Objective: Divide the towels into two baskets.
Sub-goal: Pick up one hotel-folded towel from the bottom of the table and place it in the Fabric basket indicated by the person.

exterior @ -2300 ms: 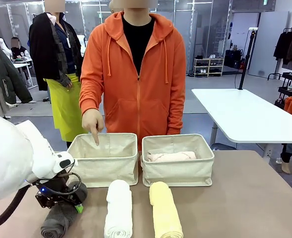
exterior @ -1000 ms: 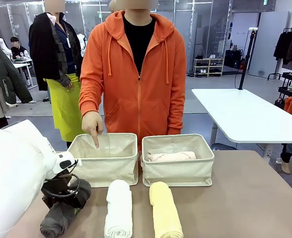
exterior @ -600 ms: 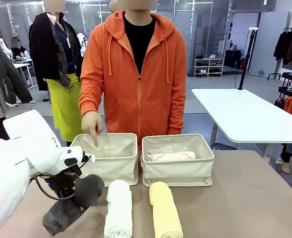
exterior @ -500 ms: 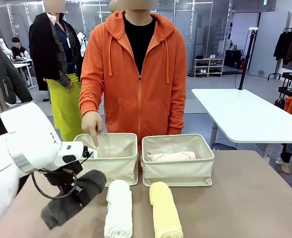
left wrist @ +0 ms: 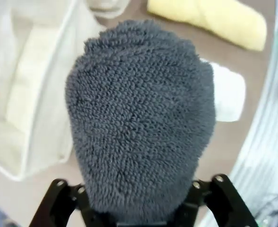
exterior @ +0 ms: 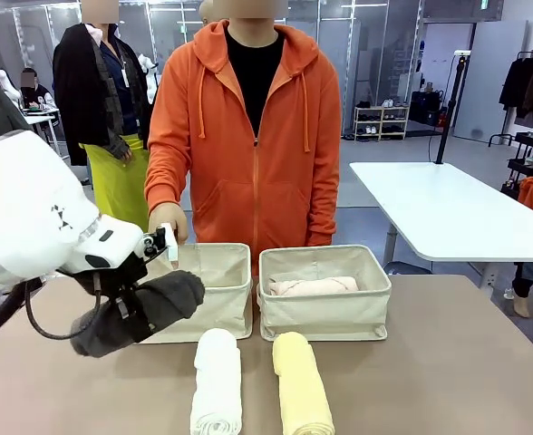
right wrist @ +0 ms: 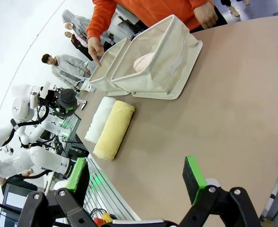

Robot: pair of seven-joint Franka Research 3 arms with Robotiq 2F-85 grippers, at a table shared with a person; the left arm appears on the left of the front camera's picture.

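Note:
My left gripper (exterior: 124, 304) is shut on the dark grey towel (exterior: 141, 313) and holds it in the air, tilted, just in front of the left basket (exterior: 214, 294). In the left wrist view the grey towel (left wrist: 139, 123) bulges between the jaws, with the left basket (left wrist: 21, 99) beside it. The right basket (exterior: 325, 313) holds the pink-beige towel (exterior: 312, 286). On the table in front of the baskets lie the white towel (exterior: 217, 381) and the yellow towel (exterior: 301, 390), side by side. My right gripper (right wrist: 135, 175) is open above the table, far from the towels.
A person in an orange hoodie stands behind the baskets, one hand (exterior: 169, 222) pointing down at the left basket's back rim. The brown table (exterior: 457, 362) has free room to the right. Other people stand farther off.
My left arm has lifted the grey towel off the table and carried it up and toward the left basket. The other towels, the baskets and the pointing hand stay put.

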